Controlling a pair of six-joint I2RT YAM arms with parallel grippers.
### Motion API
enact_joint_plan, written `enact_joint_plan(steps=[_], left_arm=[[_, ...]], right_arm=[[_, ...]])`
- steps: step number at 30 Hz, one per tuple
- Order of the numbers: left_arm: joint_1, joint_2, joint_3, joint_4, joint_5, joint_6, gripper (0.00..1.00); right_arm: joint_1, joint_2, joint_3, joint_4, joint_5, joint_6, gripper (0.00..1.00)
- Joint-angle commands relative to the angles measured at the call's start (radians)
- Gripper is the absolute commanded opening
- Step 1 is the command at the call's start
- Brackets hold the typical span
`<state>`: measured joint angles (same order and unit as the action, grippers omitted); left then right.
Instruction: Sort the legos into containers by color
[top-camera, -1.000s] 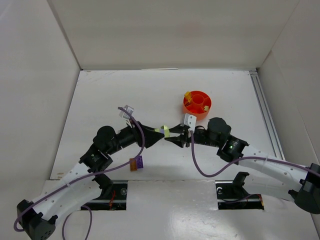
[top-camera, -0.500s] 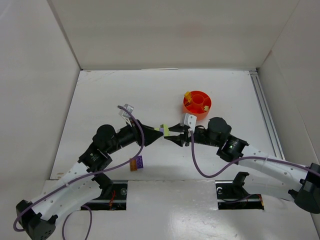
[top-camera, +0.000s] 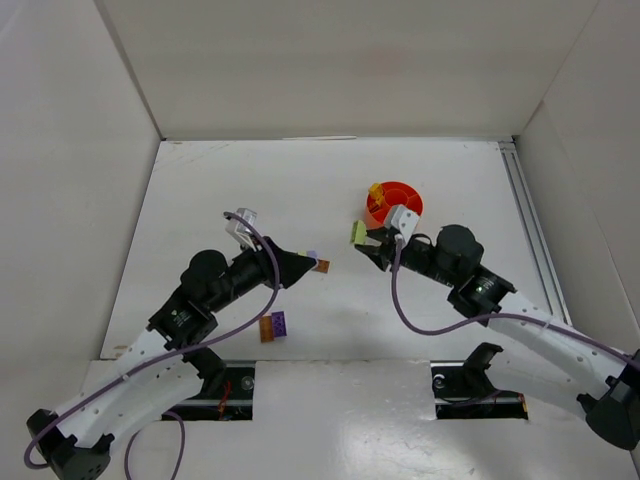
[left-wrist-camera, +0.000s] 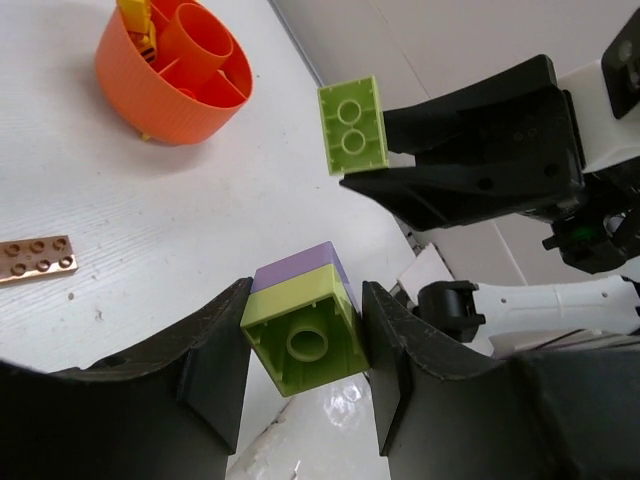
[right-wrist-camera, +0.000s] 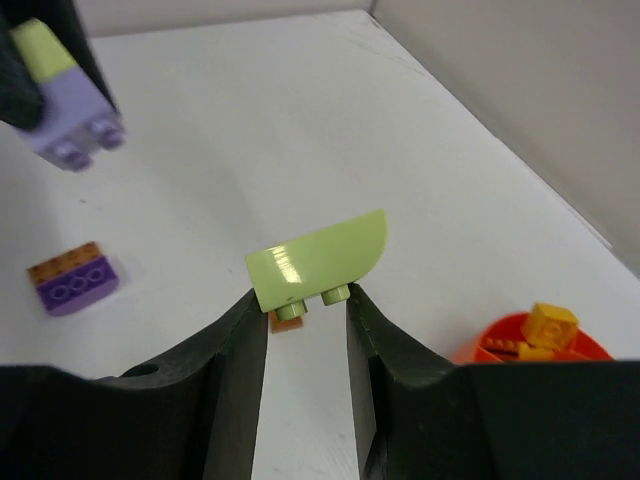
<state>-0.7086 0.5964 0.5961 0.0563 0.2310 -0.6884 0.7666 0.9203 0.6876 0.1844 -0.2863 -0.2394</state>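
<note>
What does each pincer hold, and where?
Left pincer: stacked pale-green and purple plastic bricks, by opposite sides. Right pincer: curved pale-green plastic brick, by its studded end.

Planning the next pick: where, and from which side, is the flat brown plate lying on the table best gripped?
Come straight down on the brown plate and close across its narrow width, on the two long edges near mid-length. It lies flat with its studs up and is very thin, so a sideways approach would likely find too little height to pinch. The long edges look parallel and free of neighbours.
</note>
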Motion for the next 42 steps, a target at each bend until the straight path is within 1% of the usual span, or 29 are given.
enact_joint_plan(steps=[1, 3, 4, 5, 6, 7, 10, 11, 12, 14, 16, 18, 21, 22, 26, 29, 35, 37, 39, 40, 41, 42], left_arm=[[0.003, -0.018, 0.067, -0.016, -0.071, 0.012, 0.0], [0.003, 0.019, 0.076, -0.059, -0.123, -0.002, 0.0], [0.003, 0.034, 0.076, -0.07, -0.139, -0.013, 0.0], [0.003, 0.049, 0.086, -0.082, -0.151, -0.013, 0.0], [0.003, 0.083, 0.087, -0.082, -0.151, -0.013, 0.0], [0.003, 0.098, 0.087, -0.082, -0.151, -0.013, 0.0], [0.003, 0.146, 0.097, -0.092, -0.177, -0.013, 0.0], [0.003, 0.146, 0.108, -0.092, -0.186, -0.013, 0.0], [0.003, 0.158, 0.108, -0.101, -0.186, -0.013, 0.0], [0.003, 0.167, 0.119, -0.101, -0.196, -0.001, 0.0], [0.012, 0.178, 0.119, -0.092, -0.196, 0.01, 0.0], [0.012, 0.189, 0.119, -0.078, -0.196, 0.019, 0.0], [0.035, 0.212, 0.119, -0.069, -0.161, 0.02, 0.0], [0.053, 0.212, 0.119, -0.069, -0.148, 0.02, 0.0], [0.121, 0.233, 0.1, -0.047, -0.079, 0.02, 0.0], [0.169, 0.233, 0.09, -0.023, -0.026, 0.029, 0.0], [0.169, 0.252, 0.079, -0.003, -0.002, 0.049, 0.0], [0.169, 0.252, 0.079, -0.003, -0.002, 0.049, 0.0], [0.169, 0.252, 0.079, -0.003, -0.002, 0.058, 0.0], [0.169, 0.252, 0.079, -0.003, 0.007, 0.058, 0.0], [0.169, 0.252, 0.088, -0.003, 0.007, 0.058, 0.0], [0.169, 0.252, 0.088, -0.003, 0.007, 0.058, 0.0]], right_arm=[[-0.079, -0.012, 0.013, -0.083, 0.053, -0.027, 0.14], [-0.121, 0.008, 0.062, -0.155, 0.122, -0.04, 0.14], [-0.144, 0.018, 0.082, -0.225, 0.183, -0.049, 0.14], [-0.195, 0.034, 0.104, -0.259, 0.208, -0.049, 0.14], [-0.251, 0.067, 0.149, -0.32, 0.237, -0.096, 0.16], [-0.251, 0.083, 0.168, -0.321, 0.254, -0.112, 0.16], [-0.36, 0.136, 0.223, -0.364, 0.254, -0.161, 0.16], [-0.387, 0.15, 0.237, -0.379, 0.227, -0.161, 0.16], [-0.444, 0.164, 0.251, -0.379, 0.195, -0.178, 0.16], [-0.49, 0.209, 0.277, -0.379, 0.103, -0.208, 0.17], [-0.53, 0.274, 0.32, -0.411, 0.061, -0.283, 0.18], [-0.544, 0.32, 0.346, -0.447, 0.013, -0.323, 0.18], [-0.576, 0.385, 0.369, -0.436, -0.071, -0.374, 0.18], [-0.576, 0.4, 0.369, -0.436, -0.071, -0.383, 0.2], [-0.599, 0.486, 0.427, -0.461, -0.045, -0.383, 0.2], [-0.61, 0.518, 0.417, -0.438, -0.045, -0.373, 0.21], [-0.61, 0.569, 0.426, -0.398, -0.027, -0.348, 0.25], [-0.61, 0.594, 0.426, -0.387, -0.027, -0.339, 0.25], [-0.61, 0.607, 0.426, -0.364, -0.042, -0.33, 0.29], [-0.61, 0.608, 0.426, -0.364, -0.042, -0.33, 0.29], [-0.61, 0.62, 0.426, -0.364, -0.042, -0.33, 0.34], [-0.61, 0.62, 0.426, -0.364, -0.042, -0.33, 0.34]])
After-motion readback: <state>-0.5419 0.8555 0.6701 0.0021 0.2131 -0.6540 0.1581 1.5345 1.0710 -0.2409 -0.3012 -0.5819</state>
